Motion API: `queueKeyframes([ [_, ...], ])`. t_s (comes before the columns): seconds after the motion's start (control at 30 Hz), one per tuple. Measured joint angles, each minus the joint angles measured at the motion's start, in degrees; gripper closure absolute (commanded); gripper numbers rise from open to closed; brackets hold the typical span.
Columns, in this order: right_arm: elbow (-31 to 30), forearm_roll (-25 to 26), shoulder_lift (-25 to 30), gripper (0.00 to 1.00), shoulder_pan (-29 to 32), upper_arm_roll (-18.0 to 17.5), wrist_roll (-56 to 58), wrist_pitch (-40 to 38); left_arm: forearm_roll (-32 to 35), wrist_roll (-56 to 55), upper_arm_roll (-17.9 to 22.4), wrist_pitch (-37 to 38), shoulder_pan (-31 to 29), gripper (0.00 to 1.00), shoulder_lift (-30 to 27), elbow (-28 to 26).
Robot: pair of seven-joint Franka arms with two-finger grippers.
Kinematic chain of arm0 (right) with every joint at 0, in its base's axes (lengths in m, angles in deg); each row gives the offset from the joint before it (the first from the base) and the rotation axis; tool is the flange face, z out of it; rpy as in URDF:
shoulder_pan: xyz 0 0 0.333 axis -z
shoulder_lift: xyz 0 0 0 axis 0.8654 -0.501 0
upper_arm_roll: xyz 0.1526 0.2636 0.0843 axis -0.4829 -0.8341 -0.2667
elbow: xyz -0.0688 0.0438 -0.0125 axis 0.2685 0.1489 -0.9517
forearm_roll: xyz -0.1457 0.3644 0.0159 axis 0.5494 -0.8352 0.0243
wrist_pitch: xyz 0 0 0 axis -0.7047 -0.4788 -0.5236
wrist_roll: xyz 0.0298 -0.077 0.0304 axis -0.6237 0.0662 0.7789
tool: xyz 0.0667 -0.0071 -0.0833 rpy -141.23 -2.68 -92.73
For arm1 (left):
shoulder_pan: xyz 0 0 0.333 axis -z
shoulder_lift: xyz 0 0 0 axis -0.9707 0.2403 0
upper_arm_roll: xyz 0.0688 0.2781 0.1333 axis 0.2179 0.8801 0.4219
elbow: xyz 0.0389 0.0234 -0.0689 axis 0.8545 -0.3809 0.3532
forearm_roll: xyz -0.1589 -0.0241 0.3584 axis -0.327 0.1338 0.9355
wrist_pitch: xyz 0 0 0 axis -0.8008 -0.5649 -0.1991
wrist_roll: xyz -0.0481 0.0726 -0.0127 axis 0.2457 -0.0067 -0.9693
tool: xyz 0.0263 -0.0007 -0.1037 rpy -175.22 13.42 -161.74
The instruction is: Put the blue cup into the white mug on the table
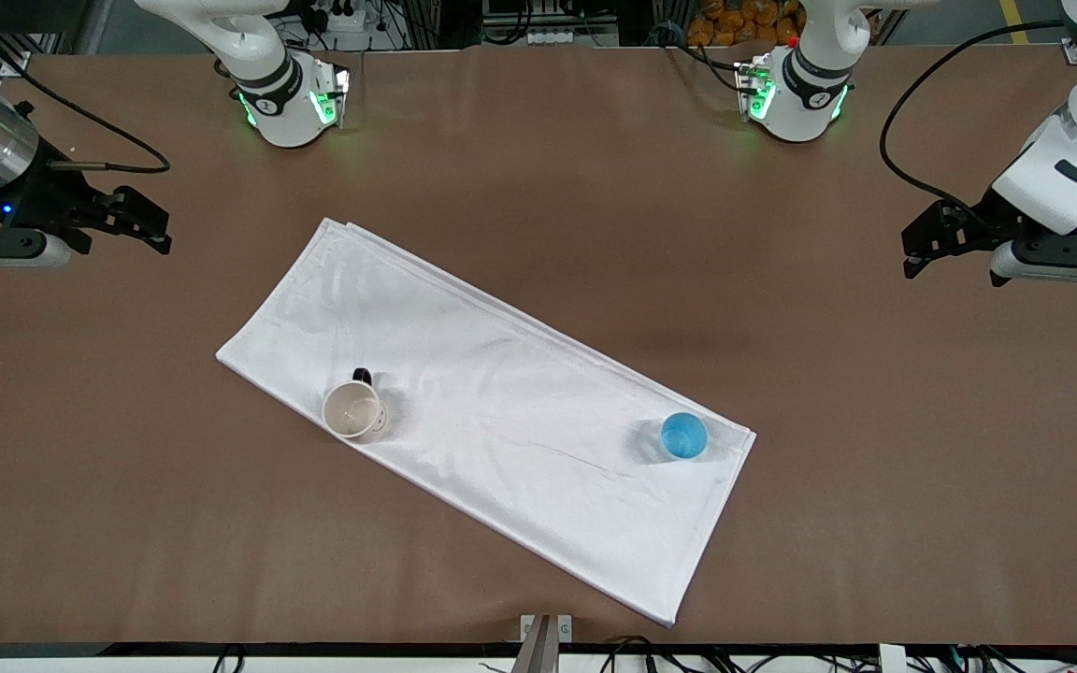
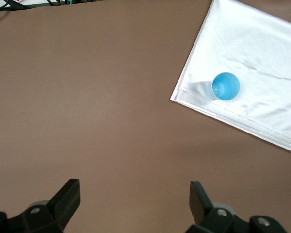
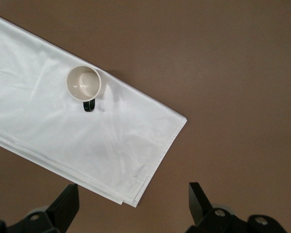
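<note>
Status: nothing done yet, as far as I can judge. The blue cup (image 1: 684,436) stands upright on the white cloth (image 1: 501,411), near the cloth's corner toward my left arm's end of the table (image 1: 538,168). The white mug (image 1: 351,409) is upright too, mouth up and empty, black handle pointing toward the robots' bases, on the same cloth near its edge toward my right arm's end. The two are well apart, with a stretch of bare cloth between them. Still to do, all of it: reach the cup, grip it, lift, carry it over the mug, lower it in, let go. My left gripper (image 1: 945,241) hangs over bare table at its own end, jaws spread wide, holding nothing and touching nothing; in the left wrist view both fingers (image 2: 68,199) frame plain brown surface, with the cup off near the cloth corner. My right gripper (image 1: 132,222) is over bare table at its end, jaws likewise wide apart and empty; the right wrist view shows the mug and the cloth's corner ahead of the fingers (image 3: 67,204). Neither is near its target. The cup sits closer to my left side, so I'd expect the left to take the pick, with the right moving too. The cup looks only slightly narrower than the mug, so the drop will need good centring.
</note>
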Motion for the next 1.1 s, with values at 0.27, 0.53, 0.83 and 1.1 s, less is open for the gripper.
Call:
queueKeyframes([
  [0.27,0.0,0.0,0.1,0.0,-0.03,0.0,0.02,0.01,0.0,0.0,-0.01,0.53,0.01,0.0,0.29,0.02],
  [0.53,-0.04,0.0,0.11,0.0,-0.18,-0.02,0.04,0.01,0.0,-0.41,-0.17,0.58,1.08,0.0,3.92,1.39],
  [0.83,-0.82,-0.01,0.09,0.0,-1.38,-0.07,0.12,0.37,-1.99,-3.9,-0.42,0.56,1.4,0.0,9.31,2.95],
  [1.1,-8.32,-0.03,-0.29,0.0,-4.4,-0.15,0.03,9.67,-4.71,-4.51,-0.44,-0.79,1.96,0.0,15.54,3.66],
])
